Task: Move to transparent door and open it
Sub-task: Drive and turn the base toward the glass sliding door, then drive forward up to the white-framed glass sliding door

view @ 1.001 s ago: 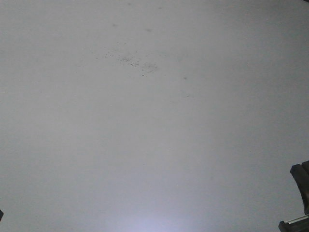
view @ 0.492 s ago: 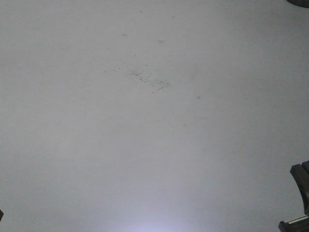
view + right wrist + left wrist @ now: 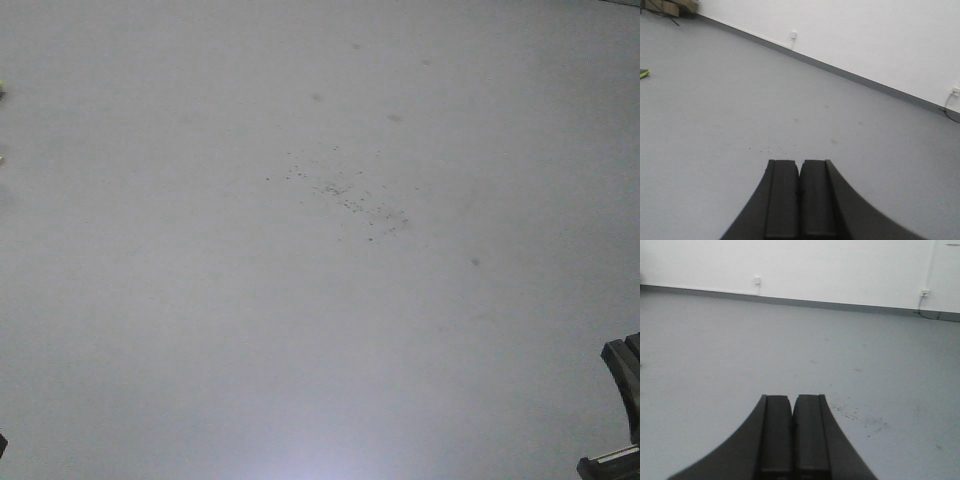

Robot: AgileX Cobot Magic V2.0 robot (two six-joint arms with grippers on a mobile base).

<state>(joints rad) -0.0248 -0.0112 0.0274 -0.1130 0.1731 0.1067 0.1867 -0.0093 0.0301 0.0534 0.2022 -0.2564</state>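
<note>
The transparent door is out of view in every frame. My left gripper (image 3: 792,399) is shut and empty, pointing over bare grey floor toward a white wall. My right gripper (image 3: 800,163) is shut and empty, also over grey floor. In the front view a dark part of the right arm (image 3: 622,380) shows at the lower right edge, and most of the rest is grey floor.
A patch of dark specks (image 3: 350,200) lies on the grey floor; it also shows in the left wrist view (image 3: 860,417). The white wall (image 3: 830,265) has a grey skirting, wall sockets (image 3: 757,280) and a cable (image 3: 930,314). A green object (image 3: 644,73) lies at the far left.
The speck patch has shifted right and down in the front view, so the base is moving over the floor. The arm part at the lower right has not moved.
</note>
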